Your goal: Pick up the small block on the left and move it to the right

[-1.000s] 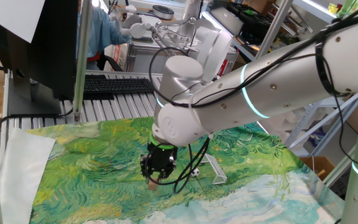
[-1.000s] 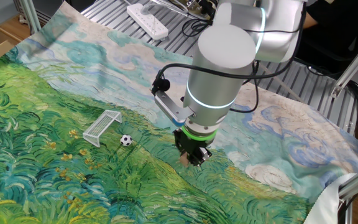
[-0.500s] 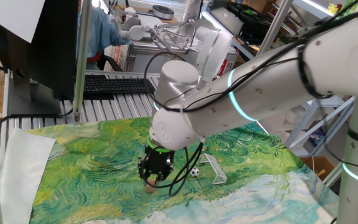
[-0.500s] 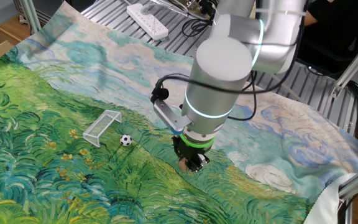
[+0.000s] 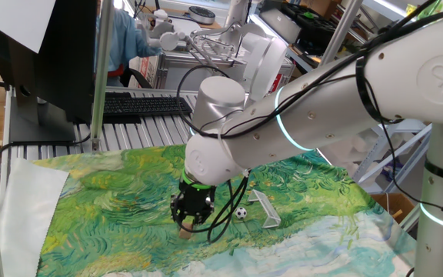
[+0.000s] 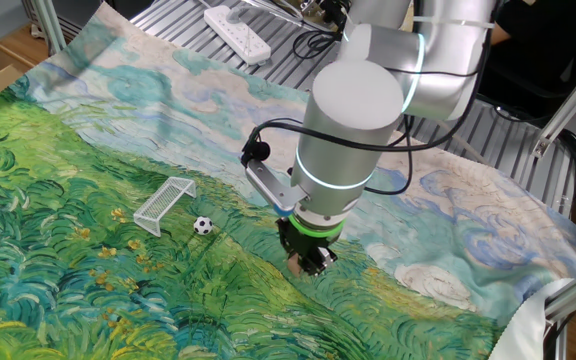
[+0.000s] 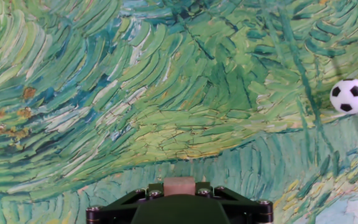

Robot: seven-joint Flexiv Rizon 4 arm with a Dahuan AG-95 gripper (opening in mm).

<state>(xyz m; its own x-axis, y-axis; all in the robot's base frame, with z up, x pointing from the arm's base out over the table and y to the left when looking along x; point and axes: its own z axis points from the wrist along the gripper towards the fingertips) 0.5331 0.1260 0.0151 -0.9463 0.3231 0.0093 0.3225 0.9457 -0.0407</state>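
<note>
The small block (image 7: pixel 179 185), a tan wooden cube, sits between the two black fingers of my gripper (image 7: pixel 179 194) at the bottom edge of the hand view. The jaws are shut on it. In one fixed view the gripper (image 5: pixel 188 221) is low over the painted cloth, with the block (image 5: pixel 184 229) showing just under the fingertips. In the other fixed view the gripper (image 6: pixel 304 264) holds the block (image 6: pixel 295 266) at or just above the cloth; I cannot tell whether it touches.
A black-and-white mini ball (image 6: pixel 202 226) lies on the green painted cloth (image 6: pixel 88 280), with a small white goal frame (image 6: pixel 164 203) beside it. The ball also shows in the hand view (image 7: pixel 350 96). A keyboard (image 5: pixel 141 105) and a power strip (image 6: pixel 236 32) lie past the cloth's edge.
The gripper has moved slightly sideways and lower toward the cloth, with the block moving along between its fingers. The ball and goal frame have not moved.
</note>
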